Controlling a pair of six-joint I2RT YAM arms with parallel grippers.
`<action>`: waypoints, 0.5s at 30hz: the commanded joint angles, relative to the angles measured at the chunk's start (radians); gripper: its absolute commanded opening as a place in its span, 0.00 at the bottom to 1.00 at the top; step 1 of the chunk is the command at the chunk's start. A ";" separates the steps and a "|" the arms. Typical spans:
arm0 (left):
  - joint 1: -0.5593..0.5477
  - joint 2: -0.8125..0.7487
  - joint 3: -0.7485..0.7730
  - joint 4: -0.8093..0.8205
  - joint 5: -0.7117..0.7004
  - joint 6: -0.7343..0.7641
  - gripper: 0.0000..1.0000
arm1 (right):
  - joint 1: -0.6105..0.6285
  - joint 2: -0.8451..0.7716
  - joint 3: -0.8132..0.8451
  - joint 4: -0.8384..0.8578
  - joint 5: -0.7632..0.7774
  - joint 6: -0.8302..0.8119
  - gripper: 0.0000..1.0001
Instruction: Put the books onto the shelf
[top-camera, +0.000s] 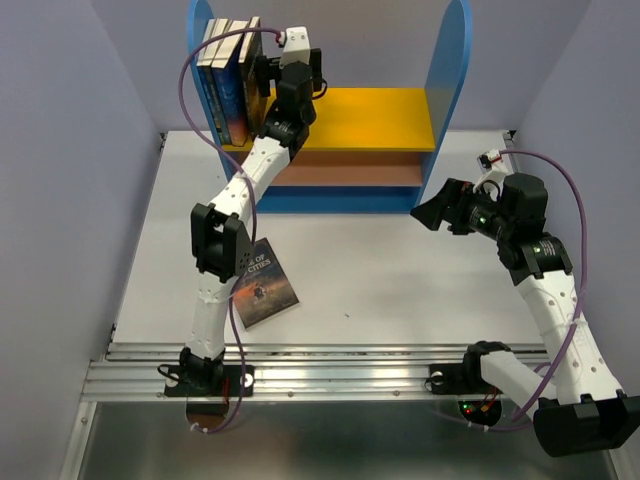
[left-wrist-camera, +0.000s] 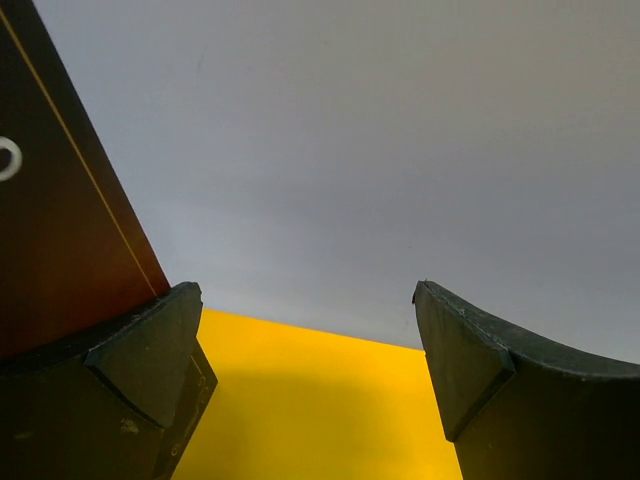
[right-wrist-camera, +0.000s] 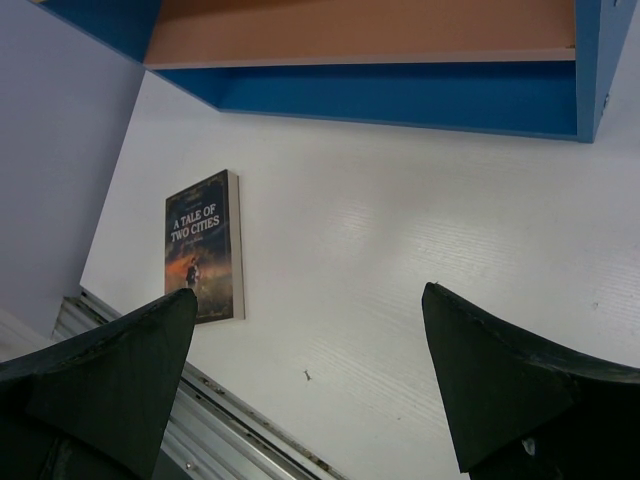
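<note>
The shelf (top-camera: 447, 70) stands at the back of the table, with four books (top-camera: 228, 80) upright at the left end of its yellow upper board (top-camera: 380, 118). My left gripper (top-camera: 262, 75) is up at that board just right of the standing books, open and empty. In the left wrist view the gripper (left-wrist-camera: 310, 340) frames the yellow board (left-wrist-camera: 320, 410), and a dark book cover (left-wrist-camera: 60, 250) sits against the left finger. Another book (top-camera: 265, 287) lies flat on the table, partly under the left arm. My right gripper (top-camera: 428, 215) hovers open before the shelf's right side, and its wrist view shows the flat book (right-wrist-camera: 205, 245) ahead.
A metal rail (top-camera: 330, 375) runs along the table's near edge. Grey walls close in on both sides and behind. The shelf's brown lower board (right-wrist-camera: 350, 30) and blue base (right-wrist-camera: 400, 95) show in the right wrist view.
</note>
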 joint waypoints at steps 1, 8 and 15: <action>0.015 -0.013 0.053 0.065 -0.052 0.025 0.99 | 0.000 -0.024 0.003 0.037 0.006 -0.008 1.00; 0.024 -0.090 -0.064 0.095 -0.147 0.047 0.99 | 0.000 -0.016 0.003 0.039 0.003 -0.009 1.00; 0.036 -0.155 -0.138 0.057 -0.147 0.015 0.99 | 0.000 -0.016 0.000 0.042 0.001 -0.008 1.00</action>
